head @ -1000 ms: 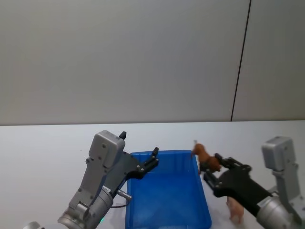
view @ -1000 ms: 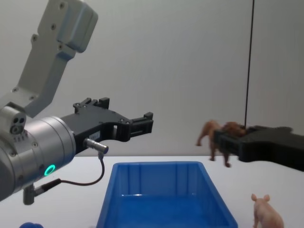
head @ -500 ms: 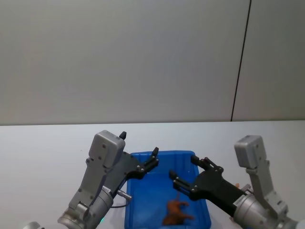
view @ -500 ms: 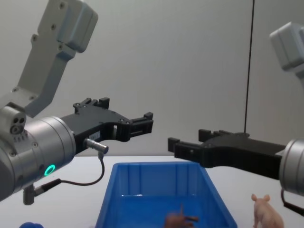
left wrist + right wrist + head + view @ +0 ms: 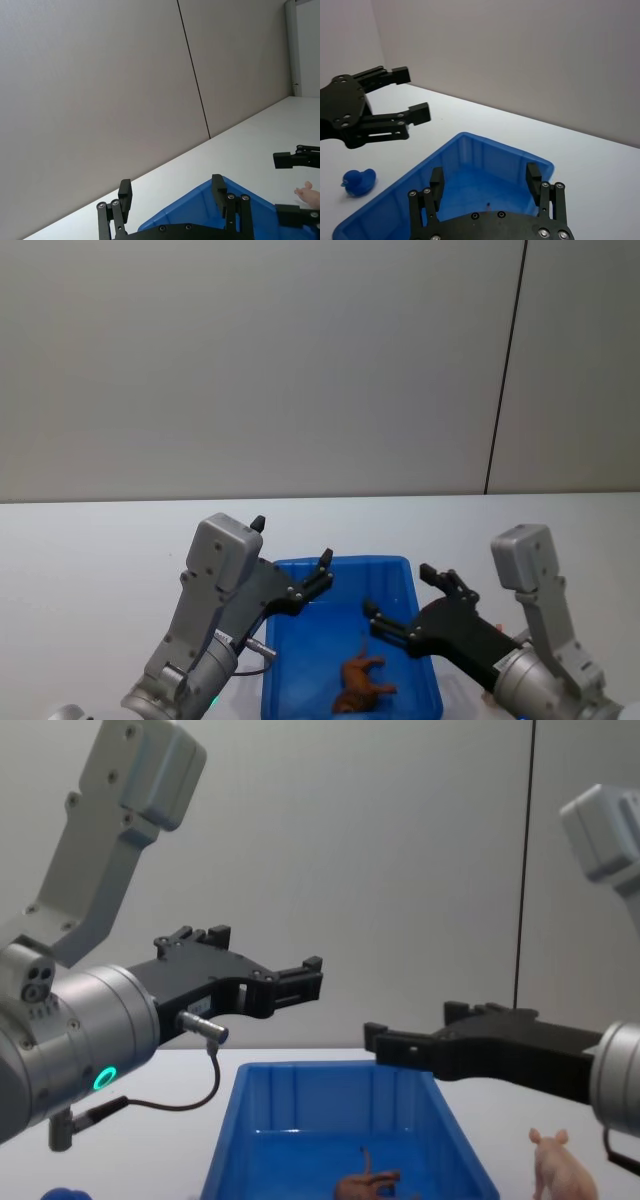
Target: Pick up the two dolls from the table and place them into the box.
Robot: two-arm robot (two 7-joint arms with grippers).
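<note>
Right arm: reaches in from the right, the right gripper (image 5: 398, 592) hovering above the right side of the box (image 5: 350, 561), fingers spread wide and empty.
Left arm: bent upward at the left, the left gripper (image 5: 291, 540) held level above the box's left edge, fingers spread, holding nothing.
Brown doll (image 5: 362, 680): lies on its side on the box floor.
Pink pig doll (image 5: 560, 1175): stands on the white counter (image 5: 100, 540), just right of the box.

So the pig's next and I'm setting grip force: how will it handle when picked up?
The pig looks like moulded plastic: probably stiff and light. It stands upright on short legs, so a sideways nudge may tip it. Its smooth skin could slip.
</note>
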